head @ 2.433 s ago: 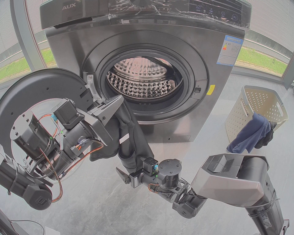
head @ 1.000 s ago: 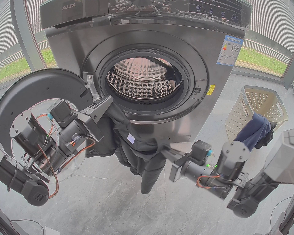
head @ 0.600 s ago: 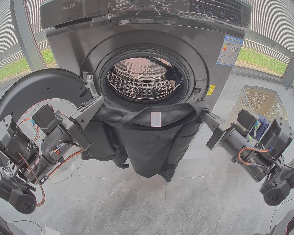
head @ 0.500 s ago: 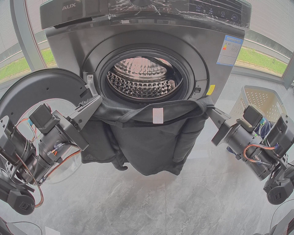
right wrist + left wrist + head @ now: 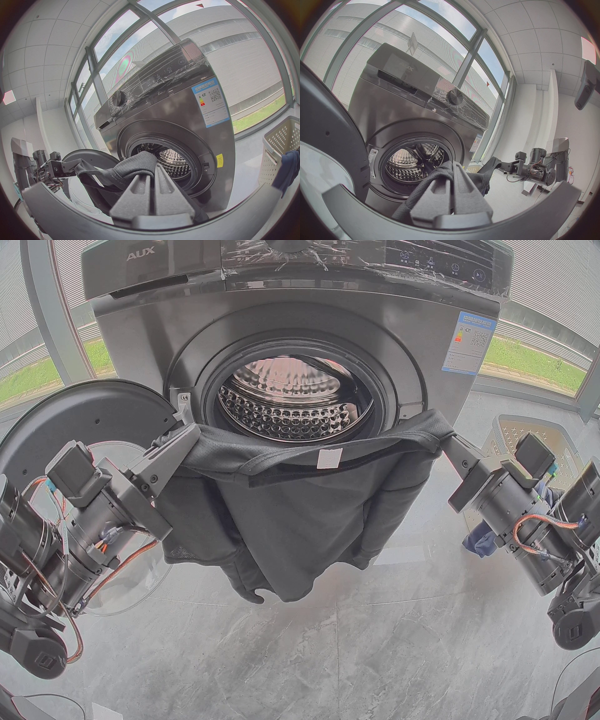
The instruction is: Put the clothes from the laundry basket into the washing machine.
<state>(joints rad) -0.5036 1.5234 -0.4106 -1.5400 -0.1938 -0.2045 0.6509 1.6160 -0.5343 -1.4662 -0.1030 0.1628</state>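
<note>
A dark grey garment point(image 5: 300, 509) with a white label hangs stretched between my two grippers, right in front of the washing machine point(image 5: 294, 321) and its open drum point(image 5: 294, 399). My left gripper point(image 5: 187, 437) is shut on the garment's left end point(image 5: 440, 175). My right gripper point(image 5: 451, 443) is shut on the right end point(image 5: 137, 165). The garment's top edge lies level with the lower rim of the drum opening. The laundry basket point(image 5: 537, 434) stands on the floor at the right, behind my right arm, with a blue cloth point(image 5: 481, 540) hanging from it.
The round machine door point(image 5: 81, 421) stands swung open at the left, just behind my left arm. Grey floor point(image 5: 337, 646) lies open in front of the machine. Windows surround the machine on both sides.
My right gripper took hold of the hanging garment's lower part and swung up and right. The garment now spreads wide between both grippers and has risen toward the drum opening.
</note>
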